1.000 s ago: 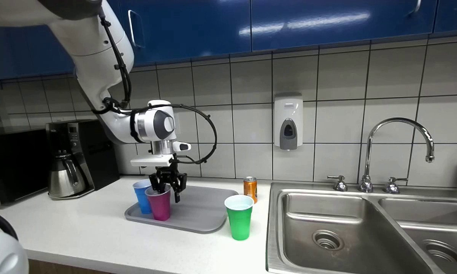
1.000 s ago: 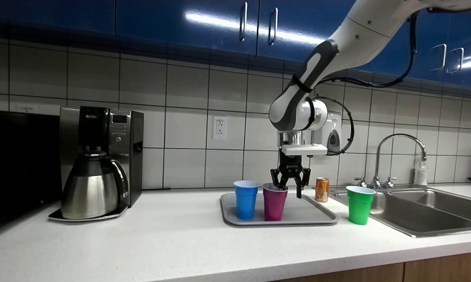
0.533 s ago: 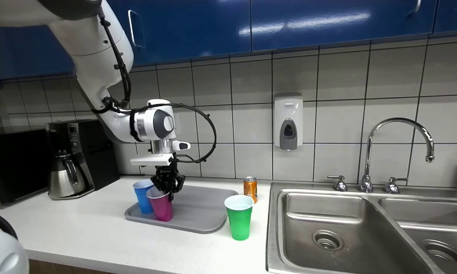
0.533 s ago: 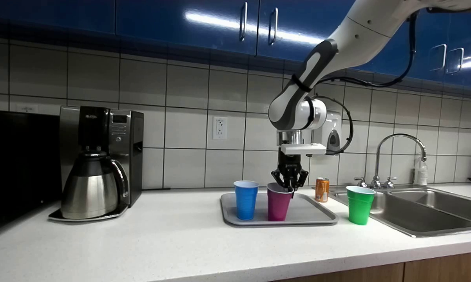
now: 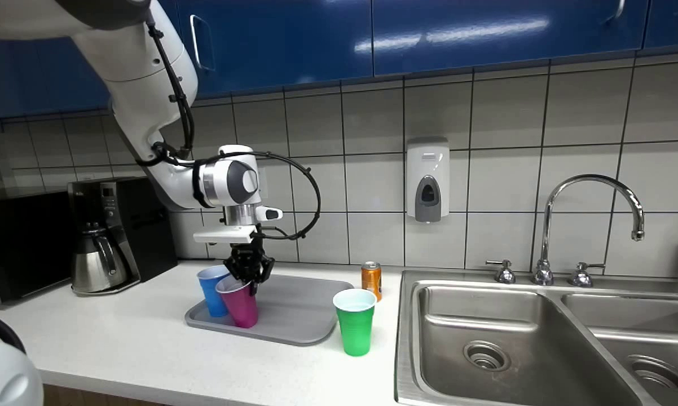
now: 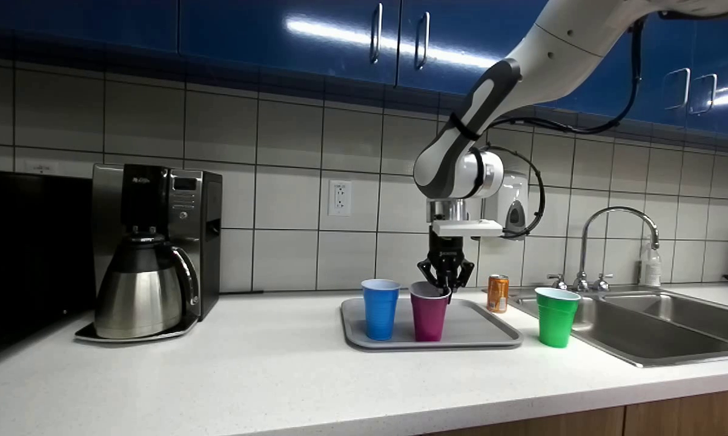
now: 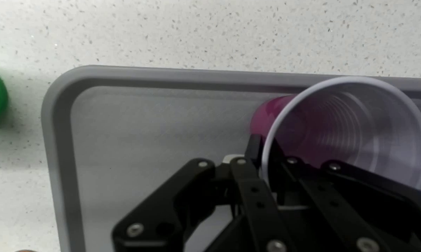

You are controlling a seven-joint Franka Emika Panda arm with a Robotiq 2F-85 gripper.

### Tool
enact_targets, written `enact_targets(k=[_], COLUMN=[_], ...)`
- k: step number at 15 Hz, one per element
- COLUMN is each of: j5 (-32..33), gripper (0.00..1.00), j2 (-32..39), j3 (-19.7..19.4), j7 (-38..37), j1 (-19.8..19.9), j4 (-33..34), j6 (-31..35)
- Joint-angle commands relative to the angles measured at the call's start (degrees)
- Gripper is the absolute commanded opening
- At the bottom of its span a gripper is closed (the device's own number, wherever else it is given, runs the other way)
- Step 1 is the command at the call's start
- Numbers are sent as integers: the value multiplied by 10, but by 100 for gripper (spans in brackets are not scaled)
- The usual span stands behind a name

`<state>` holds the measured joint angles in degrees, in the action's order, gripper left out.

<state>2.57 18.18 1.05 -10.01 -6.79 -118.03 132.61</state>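
Blue cabinets and pale wall tiles line a kitchen where we see a robot's black gripper low over a white counter. Its jaws pinch the rim of a purple cup, one finger outside it and the other inside, as the wrist view shows us. We find the cup along the front side of a gray tray, mouth up and leaning slightly in an exterior view; its base touches the tray. Just beside it stands a blue cup, upright on the same tray, with a narrow gap between the two. Off the tray, we count a green cup standing on the counter near a double steel sink, and an orange can upright by the tray's end. Beyond, we note a curved faucet and a soap dispenser mounted on the tiles. Toward the opposite end, well apart from the cups, sits a coffee maker with a steel carafe; in an exterior view we also see a wall outlet between the coffee maker and the robot arm.
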Motion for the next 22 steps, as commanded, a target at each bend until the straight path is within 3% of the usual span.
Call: enact_targets(k=[1, 9, 22], j5=[-33, -91, -125], gripper=[2, 2, 2], j2=[-13, -51, -131], j3=[7, 5, -4], j7=[9, 26, 56], j1=[16, 39, 64], j4=[2, -14, -86], j6=[-3, 3, -1])
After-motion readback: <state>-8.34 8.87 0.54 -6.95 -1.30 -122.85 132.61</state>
